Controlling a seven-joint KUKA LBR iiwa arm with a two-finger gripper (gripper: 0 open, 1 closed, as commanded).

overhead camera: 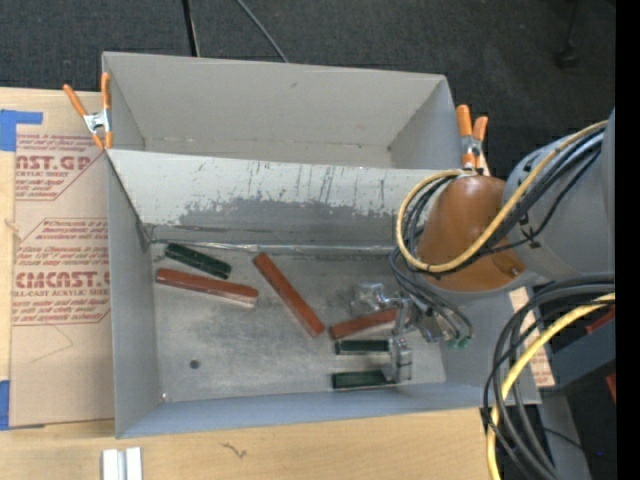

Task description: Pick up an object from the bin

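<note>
My gripper is low in the bin's right front part and stands open, one fingertip toward the back and the other toward the front. Between them lie the right ends of a short red-brown bar and a dark green bar, both flat on the floor. A second dark green bar lies just in front of the front fingertip. A longer red-brown bar lies slanted to the left of the gripper.
At the left lie another red-brown bar and a dark green bar near the back wall. The arm with its orange cover and cables hangs over the bin's right rim. Bare floor shows at the front left.
</note>
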